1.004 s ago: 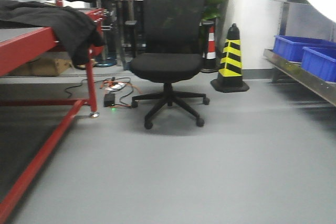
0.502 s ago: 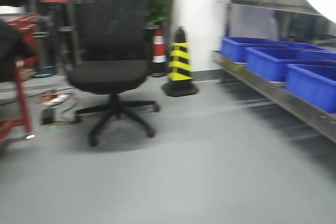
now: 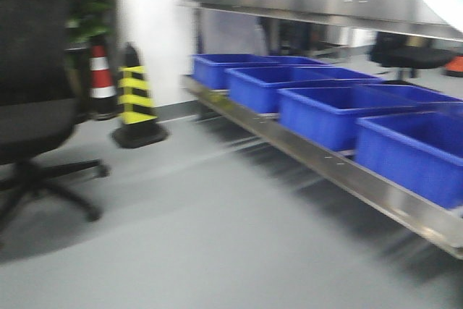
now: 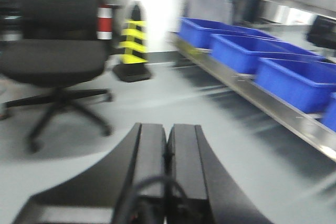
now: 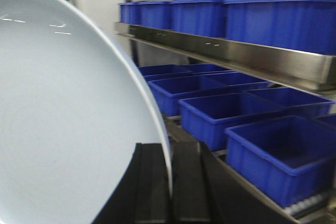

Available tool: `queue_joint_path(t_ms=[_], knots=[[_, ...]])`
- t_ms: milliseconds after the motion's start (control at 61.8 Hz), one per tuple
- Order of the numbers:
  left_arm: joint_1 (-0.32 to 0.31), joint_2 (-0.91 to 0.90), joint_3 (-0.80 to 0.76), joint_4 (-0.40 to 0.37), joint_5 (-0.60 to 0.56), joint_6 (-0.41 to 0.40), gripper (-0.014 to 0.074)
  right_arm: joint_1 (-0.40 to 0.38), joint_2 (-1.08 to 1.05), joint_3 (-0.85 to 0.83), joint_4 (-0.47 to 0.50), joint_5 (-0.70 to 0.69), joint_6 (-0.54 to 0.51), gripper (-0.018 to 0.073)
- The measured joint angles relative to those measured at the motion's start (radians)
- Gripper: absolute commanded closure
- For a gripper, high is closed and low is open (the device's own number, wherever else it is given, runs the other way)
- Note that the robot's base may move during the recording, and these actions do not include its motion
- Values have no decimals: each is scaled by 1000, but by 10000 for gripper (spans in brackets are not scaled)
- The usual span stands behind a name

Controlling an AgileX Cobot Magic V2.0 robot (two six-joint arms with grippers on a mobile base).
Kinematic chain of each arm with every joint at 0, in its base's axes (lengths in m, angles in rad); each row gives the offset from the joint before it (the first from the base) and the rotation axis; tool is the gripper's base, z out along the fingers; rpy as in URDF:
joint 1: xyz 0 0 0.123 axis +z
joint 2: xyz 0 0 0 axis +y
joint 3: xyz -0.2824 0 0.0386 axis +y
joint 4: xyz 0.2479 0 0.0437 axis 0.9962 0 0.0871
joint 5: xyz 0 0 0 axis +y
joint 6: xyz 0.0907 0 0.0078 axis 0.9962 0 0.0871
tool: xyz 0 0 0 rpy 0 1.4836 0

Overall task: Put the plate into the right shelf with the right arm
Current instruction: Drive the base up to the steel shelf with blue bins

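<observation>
Fingers (image 5: 186, 187) on the right arm pinch the plate (image 5: 63, 119) by its rim, upright, shelf (image 5: 236, 53) ahead on the right. Left fingers (image 4: 152, 156) pressed together, empty. Best: square up first, then slide it in level above the bins (image 5: 283, 156).

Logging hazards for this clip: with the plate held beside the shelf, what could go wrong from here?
The right gripper pinches the plate only at its rim, so it might slip or swing. The right shelf has blue bins filling its lower level under a steel rail; the plate could strike either.
</observation>
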Motion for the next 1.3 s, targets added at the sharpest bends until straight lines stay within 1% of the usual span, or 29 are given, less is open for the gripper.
queue_joint_path(t_ms=[1295], knots=[[0, 0, 0, 0, 0, 0, 724, 0, -4, 0, 0, 0, 0, 494]])
